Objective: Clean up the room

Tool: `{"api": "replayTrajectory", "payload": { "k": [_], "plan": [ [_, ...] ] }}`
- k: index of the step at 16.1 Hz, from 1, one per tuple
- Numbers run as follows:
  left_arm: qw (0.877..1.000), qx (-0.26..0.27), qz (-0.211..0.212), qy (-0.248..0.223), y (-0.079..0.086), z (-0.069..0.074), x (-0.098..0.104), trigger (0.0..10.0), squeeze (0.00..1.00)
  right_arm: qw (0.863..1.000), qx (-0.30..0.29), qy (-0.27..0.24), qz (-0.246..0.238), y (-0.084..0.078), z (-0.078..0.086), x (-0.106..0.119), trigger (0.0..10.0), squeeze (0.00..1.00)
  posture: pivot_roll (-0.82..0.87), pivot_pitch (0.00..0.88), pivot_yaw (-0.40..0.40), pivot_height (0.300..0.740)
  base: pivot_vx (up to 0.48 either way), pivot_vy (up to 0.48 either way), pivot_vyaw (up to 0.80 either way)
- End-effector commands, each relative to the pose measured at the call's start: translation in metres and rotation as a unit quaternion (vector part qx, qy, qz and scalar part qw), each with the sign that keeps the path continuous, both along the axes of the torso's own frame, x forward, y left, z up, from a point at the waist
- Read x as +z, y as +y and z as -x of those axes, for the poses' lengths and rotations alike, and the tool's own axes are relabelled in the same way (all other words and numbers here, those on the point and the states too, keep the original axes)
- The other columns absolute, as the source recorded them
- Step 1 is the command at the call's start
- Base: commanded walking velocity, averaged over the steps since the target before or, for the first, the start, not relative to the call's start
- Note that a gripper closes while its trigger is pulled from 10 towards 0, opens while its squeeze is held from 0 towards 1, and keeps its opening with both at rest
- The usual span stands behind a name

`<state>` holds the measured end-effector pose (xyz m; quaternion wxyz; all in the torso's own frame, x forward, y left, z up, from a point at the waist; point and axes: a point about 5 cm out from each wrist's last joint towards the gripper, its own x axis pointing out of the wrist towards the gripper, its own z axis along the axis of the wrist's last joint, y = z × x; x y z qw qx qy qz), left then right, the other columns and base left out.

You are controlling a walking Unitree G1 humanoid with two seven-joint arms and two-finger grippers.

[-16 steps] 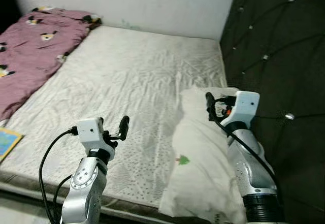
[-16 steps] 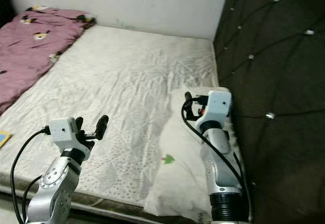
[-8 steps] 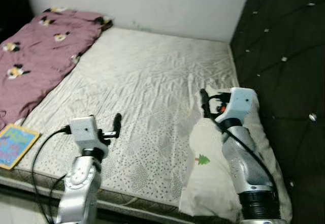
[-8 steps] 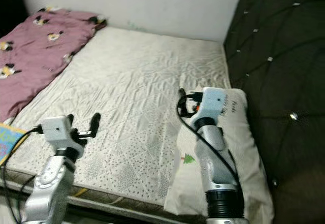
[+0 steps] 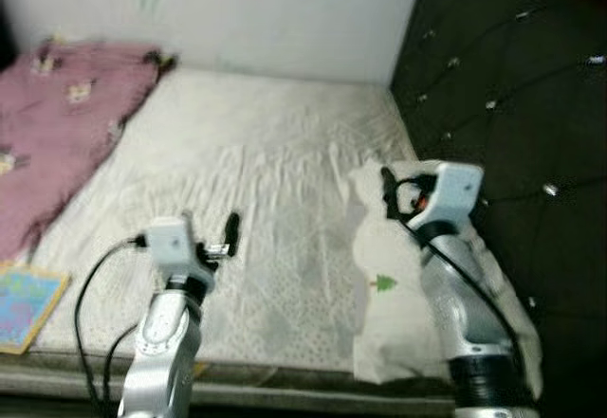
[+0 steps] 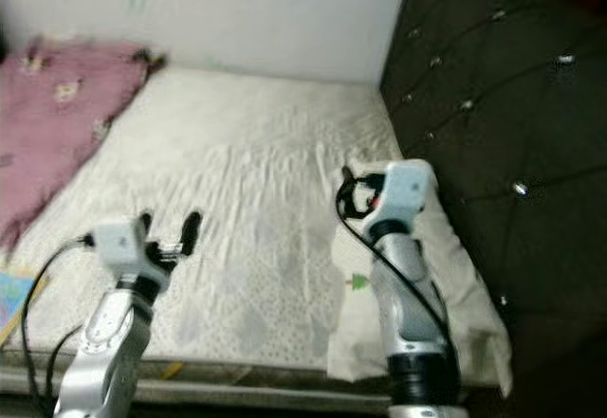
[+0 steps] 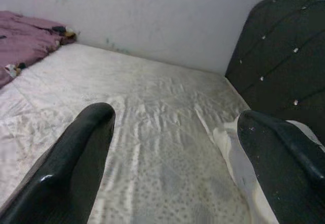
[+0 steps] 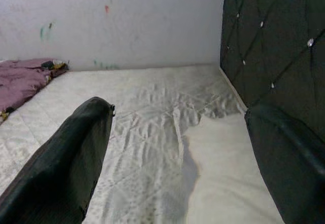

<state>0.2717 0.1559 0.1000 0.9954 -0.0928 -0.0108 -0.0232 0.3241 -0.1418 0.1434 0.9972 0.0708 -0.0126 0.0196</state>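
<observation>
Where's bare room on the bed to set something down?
Bare sheet runs from the pink blanket across to the pillow, back to the wall. Crowded: pillow along the headboard, book at the near corner.

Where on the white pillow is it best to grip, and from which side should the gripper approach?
Probably the pillow's far corner, near the tufted headboard. The right gripper hovers above that end with its jaws open. Approach from above: the pillow lies flat on the mattress, so soft cloth can be pinched only at a corner or edge.
</observation>
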Motion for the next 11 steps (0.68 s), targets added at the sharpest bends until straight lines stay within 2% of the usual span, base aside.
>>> {"api": "replayTrajectory", "payload": {
  "k": [1,3,5,6,7,8,10,11],
  "plan": [
    [1.0,0.0,0.009,0.006,0.002,-0.002,0.001,10.0,0.0,1.0,0.015,0.016,0.0,0.005,-0.001,-0.004,10.0,0.0,0.03,0.0,-0.052,0.74,0.0,0.48,0.0],
    [1.0,0.009,0.016,0.006,0.003,-0.001,0.001,10.0,0.0,0.999,0.025,0.025,-0.004,0.006,0.0,-0.007,10.0,0.0,0.03,0.0,-0.053,0.74,0.0,0.48,0.0],
    [0.999,0.017,0.037,0.03,0.003,-0.001,0.0,10.0,0.0,0.999,0.022,0.034,0.017,0.006,-0.001,-0.011,10.0,0.0,0.03,0.0,-0.053,0.74,0.0,0.0,0.0],
    [0.999,-0.01,0.03,0.023,0.0,-0.001,0.002,10.0,0.0,0.999,0.026,0.033,0.026,0.007,0.0,-0.011,10.0,0.0,0.03,0.0,-0.053,0.74,0.0,0.0,0.0],
    [1.0,-0.01,0.017,0.007,0.002,0.0,0.004,10.0,0.0,0.998,0.029,0.026,0.055,0.011,0.0,-0.011,10.0,0.0,0.03,0.0,-0.053,0.74,0.0,0.0,0.0],
    [0.999,0.005,0.03,0.008,0.004,0.0,0.002,10.0,0.0,0.997,0.042,0.021,0.055,0.015,0.001,-0.011,10.0,0.0,0.03,0.0,-0.053,0.74,0.0,0.0,0.0],
    [1.0,0.001,0.024,0.009,0.005,0.002,0.002,10.0,0.0,0.997,0.059,0.016,0.048,0.021,0.003,-0.01,10.0,0.0,0.02,0.002,-0.053,0.74,0.0,0.0,0.0],
    [1.0,0.006,0.02,0.009,0.005,0.002,0.002,10.0,0.0,0.996,0.059,0.009,0.067,0.021,0.004,-0.01,10.0,0.0,0.02,0.006,-0.053,0.74,0.0,0.0,0.0]
  ]
}}
